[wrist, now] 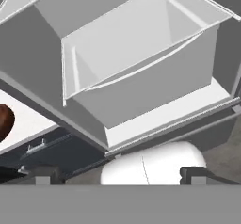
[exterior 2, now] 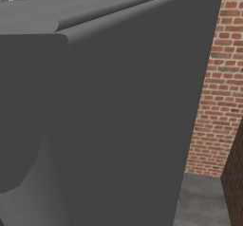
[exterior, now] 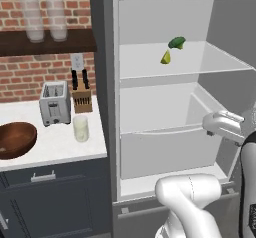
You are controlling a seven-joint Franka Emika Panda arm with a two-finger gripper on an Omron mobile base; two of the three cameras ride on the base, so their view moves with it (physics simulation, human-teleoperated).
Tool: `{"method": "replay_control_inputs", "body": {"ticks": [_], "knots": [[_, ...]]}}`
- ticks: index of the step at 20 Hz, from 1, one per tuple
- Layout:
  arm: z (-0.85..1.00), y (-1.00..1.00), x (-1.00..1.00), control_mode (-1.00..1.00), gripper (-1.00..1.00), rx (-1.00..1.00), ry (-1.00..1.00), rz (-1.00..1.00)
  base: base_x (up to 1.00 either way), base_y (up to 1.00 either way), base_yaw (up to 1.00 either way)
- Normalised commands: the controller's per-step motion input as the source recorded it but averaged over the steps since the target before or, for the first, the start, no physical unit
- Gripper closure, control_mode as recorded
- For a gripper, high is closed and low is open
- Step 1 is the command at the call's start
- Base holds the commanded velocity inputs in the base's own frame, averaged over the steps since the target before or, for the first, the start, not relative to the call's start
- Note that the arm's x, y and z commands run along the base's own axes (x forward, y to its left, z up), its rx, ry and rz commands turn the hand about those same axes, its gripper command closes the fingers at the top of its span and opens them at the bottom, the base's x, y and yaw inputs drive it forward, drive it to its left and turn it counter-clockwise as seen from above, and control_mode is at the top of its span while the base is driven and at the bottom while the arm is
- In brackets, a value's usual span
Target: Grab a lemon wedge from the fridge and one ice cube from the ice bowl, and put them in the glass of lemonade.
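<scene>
A silver toaster [exterior: 55, 103] stands on the white counter [exterior: 55, 143] against the red brick wall [exterior: 30, 77], just beside a wooden knife block [exterior: 81, 96] with dark handles. Above, two frosted jars [exterior: 45, 20] sit side by side on a dark wooden shelf [exterior: 47, 43]. A white outlet [exterior: 77, 60] is on the wall. Below the counter runs a dark blue-grey cabinet [exterior: 50, 202].

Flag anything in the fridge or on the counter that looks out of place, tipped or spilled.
Nothing stands out. The fridge is open, with the lemon wedge beside a green item on its upper shelf. On the counter, the glass of lemonade, toaster and knife block stand upright; nothing is spilled.
</scene>
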Motion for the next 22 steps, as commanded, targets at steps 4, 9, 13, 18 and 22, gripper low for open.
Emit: {"method": "replay_control_inputs", "body": {"ticks": [4,9,13,18,22], "knots": [[0.98,0.24,-0.06,-1.0,-1.0,-0.13,-0.31,0.05,0.0,0.0,0.0],[1.0,0.0,0.09,-1.0,-1.0,-0.25,-0.16,0.0,0.0,0.0,0.0],[1.0,0.0,0.23,-1.0,-1.0,-0.23,-0.01,0.0,0.0,0.0,0.0],[0.31,-0.04,0.69,-1.0,-1.0,-0.07,0.0,0.0,0.0,0.0,0.0],[-0.01,-0.12,0.81,-1.0,-1.0,0.0,0.0,0.0,0.0,0.0,0.0]]}}
